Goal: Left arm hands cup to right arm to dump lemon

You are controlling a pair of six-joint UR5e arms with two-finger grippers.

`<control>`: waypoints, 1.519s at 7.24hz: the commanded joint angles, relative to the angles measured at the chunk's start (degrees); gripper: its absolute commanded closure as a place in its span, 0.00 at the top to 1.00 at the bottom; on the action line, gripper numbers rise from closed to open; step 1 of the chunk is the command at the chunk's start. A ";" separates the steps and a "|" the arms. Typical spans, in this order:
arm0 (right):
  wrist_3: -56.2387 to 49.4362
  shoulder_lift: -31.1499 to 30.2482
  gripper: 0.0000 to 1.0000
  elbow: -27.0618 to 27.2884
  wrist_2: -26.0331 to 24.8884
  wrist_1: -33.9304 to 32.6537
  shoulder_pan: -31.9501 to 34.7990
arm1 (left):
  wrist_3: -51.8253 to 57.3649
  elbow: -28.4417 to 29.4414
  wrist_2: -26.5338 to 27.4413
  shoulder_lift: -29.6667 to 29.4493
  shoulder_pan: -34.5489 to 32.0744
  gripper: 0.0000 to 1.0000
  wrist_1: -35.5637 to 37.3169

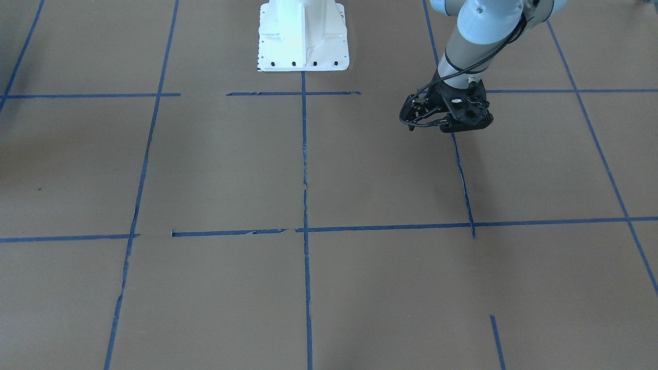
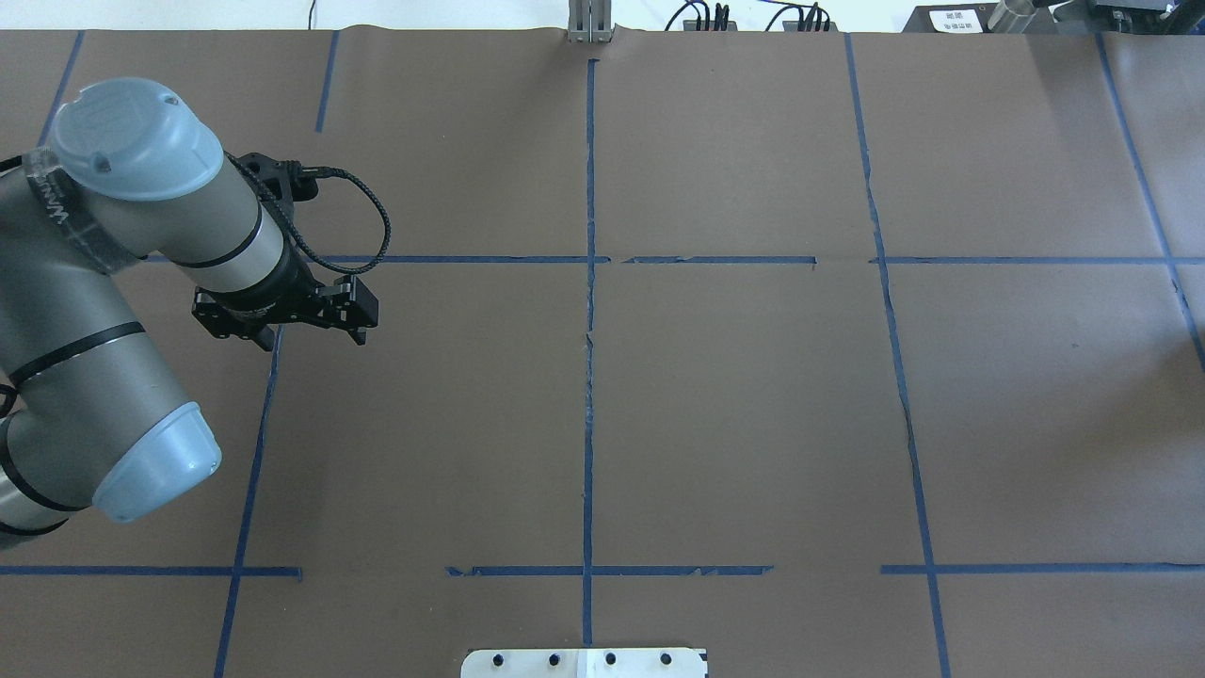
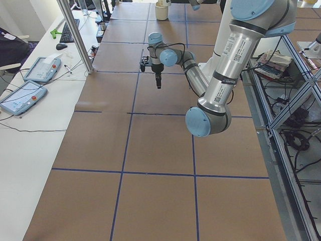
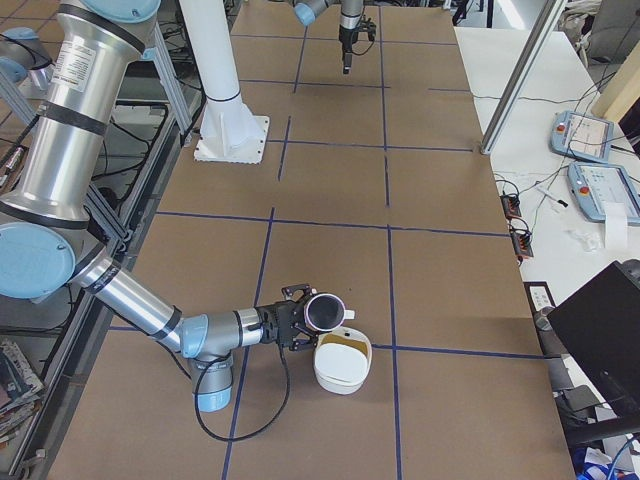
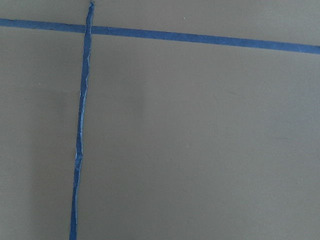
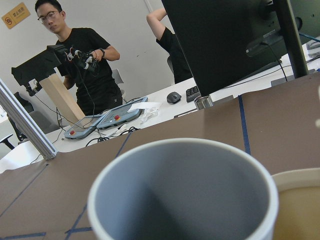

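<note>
My right gripper (image 4: 292, 325) reaches out low over the counter (image 4: 330, 170). The cup (image 4: 325, 312) sits at its front, held upright with the mouth facing up. The cup hangs just beside the white bowl (image 4: 340, 382), at the rim on the side nearest my arm and a little above it. I cannot tell whether cup and bowl touch. This gripper shows only from the counter's end, but its fingers are clamped on the cup.

From my right wrist I look into the cup's smooth grey inside, with the bowl's pale rim just past its lip. The bowl's inside is a dull yellow-olive, and I cannot pick out the lemon from it.

My left gripper (image 1: 465, 126) hangs pointing down above the counter, well apart from the bowl, toward the opposite end. Its fingers are wide apart.
</note>
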 commanded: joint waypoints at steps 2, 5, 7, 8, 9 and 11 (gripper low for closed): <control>-13.51 -0.53 0.04 6.72 1.00 -7.26 0.31 | 0.08 0.26 -0.09 -0.05 0.00 1.00 0.00; -21.51 -0.36 0.05 17.15 6.09 -23.30 0.22 | 0.16 0.18 -0.09 -0.05 0.09 1.00 -0.09; -21.70 0.34 0.04 28.22 10.13 -37.70 -0.22 | 0.08 0.26 -0.09 -0.49 0.09 1.00 -0.09; -23.36 1.56 0.06 32.80 10.24 -44.40 -0.92 | 0.08 0.18 -0.18 -0.58 0.09 1.00 -0.09; -24.85 4.45 0.06 33.37 10.24 -46.90 -1.97 | -0.01 0.26 -0.35 -0.93 0.09 1.00 0.09; -25.22 11.56 0.12 33.29 9.19 -49.20 -6.09 | -0.54 0.00 -0.70 -2.85 0.18 1.00 0.26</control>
